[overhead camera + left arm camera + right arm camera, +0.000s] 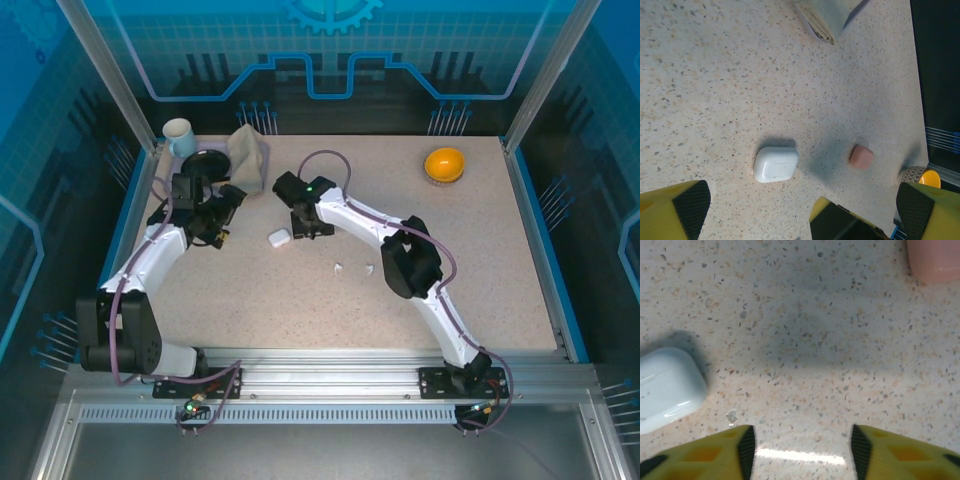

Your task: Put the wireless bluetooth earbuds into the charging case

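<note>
White plastic tells most of the story: two tiny white stemmed earbuds (339, 268) lie loose on the pale speckled desk (480, 290), side by side, near the right arm's elbow and apart from the white pebble-shaped charging case (279, 238). That case rests flat with its lid down, as far as the left wrist view shows. A smaller salmon-pink case (861, 157) sits beyond it and also looks closed. By my reading the job has barely begun. At least one lid must be opened, and each white earbud has to be picked up and seated.

The left pincer (800, 202) hangs to the left of the white case with its yellow fingers spread as wide as they go, holding nothing. The right pincer (802, 445) is low over bare desk between the two cases, its fingers apart and empty.

Elsewhere a folded grey-beige cloth (248, 150) and a pale blue mug (180, 137) stand at the far left, and an orange round dish (444, 163) at the far right, all well away. Nothing lies between the earbuds and the case. The likelier nuisance is the two arms crowding each other over the same small patch.
</note>
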